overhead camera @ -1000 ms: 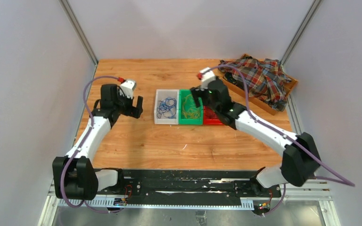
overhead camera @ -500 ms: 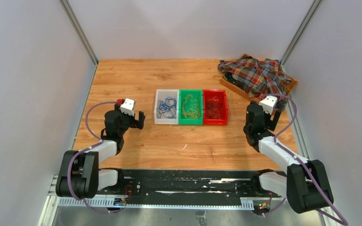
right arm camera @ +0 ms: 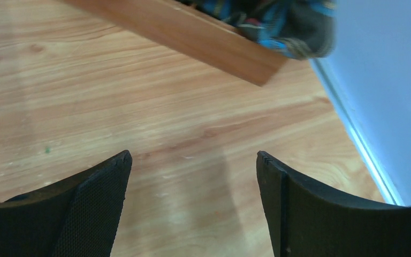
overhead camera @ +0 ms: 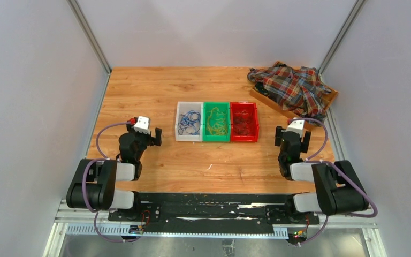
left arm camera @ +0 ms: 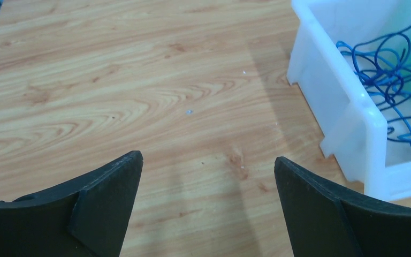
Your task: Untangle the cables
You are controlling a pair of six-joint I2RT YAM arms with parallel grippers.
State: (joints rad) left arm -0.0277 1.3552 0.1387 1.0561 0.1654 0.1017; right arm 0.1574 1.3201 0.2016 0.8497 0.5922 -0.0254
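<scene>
The cables lie sorted in three bins side by side at mid-table. Blue cables (overhead camera: pixel 189 123) are in the white bin (overhead camera: pixel 177 122), yellow cables (overhead camera: pixel 215 124) in the green bin (overhead camera: pixel 216 104), and dark cables (overhead camera: pixel 243 123) in the red bin (overhead camera: pixel 244 105). My left gripper (overhead camera: pixel 151 138) is open and empty, left of the white bin and low over the wood. In the left wrist view (left arm camera: pixel 207 160) the blue cables (left arm camera: pixel 396 80) and the white bin (left arm camera: pixel 353 104) are ahead on the right. My right gripper (overhead camera: pixel 292 140) is open and empty right of the red bin, over bare wood (right arm camera: pixel 191 155).
A wooden tray (overhead camera: pixel 272 101) with a plaid shirt (overhead camera: pixel 291 85) sits at the back right. It also shows in the right wrist view, tray (right arm camera: pixel 192 32) and shirt (right arm camera: pixel 267 13). Grey walls close in both table sides.
The right arm has folded back toward the near edge. The right gripper left the bins and swung to the right side. The left gripper dropped lower, still left of the white bin.
</scene>
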